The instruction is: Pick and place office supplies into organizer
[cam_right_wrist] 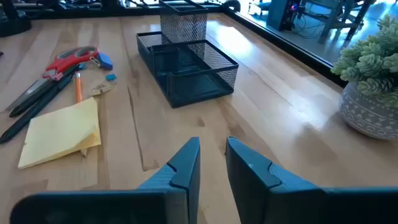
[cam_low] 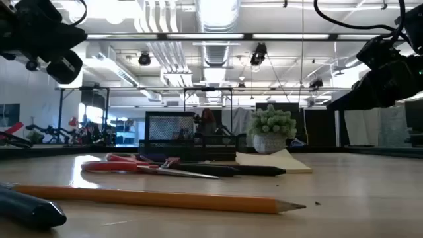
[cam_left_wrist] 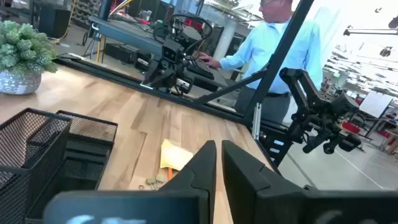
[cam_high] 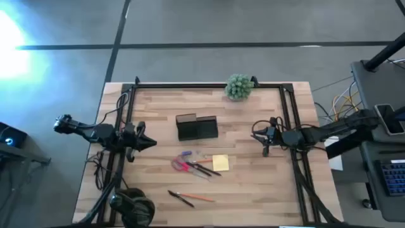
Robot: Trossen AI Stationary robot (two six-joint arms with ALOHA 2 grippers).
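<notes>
The supplies lie in a loose cluster in the middle of the table, on the near side of the mesh organizer (cam_high: 197, 126), and nothing has gone into it yet. The sticky pad (cam_high: 220, 163) is at the right end of that cluster, so it lies closest to the right gripper (cam_high: 266, 149), which hovers to its right with its fingers a little apart and holding nothing. The scissors (cam_high: 180, 165) and dark pens (cam_high: 204, 169) run slantwise, handles left, points toward the near right. The left gripper (cam_high: 152, 143), pressed together and empty, waits at the left edge, nearer the scissors. A pencil (cam_high: 199, 198) and another pen (cam_high: 180, 199) lie apart, nearer still.
</notes>
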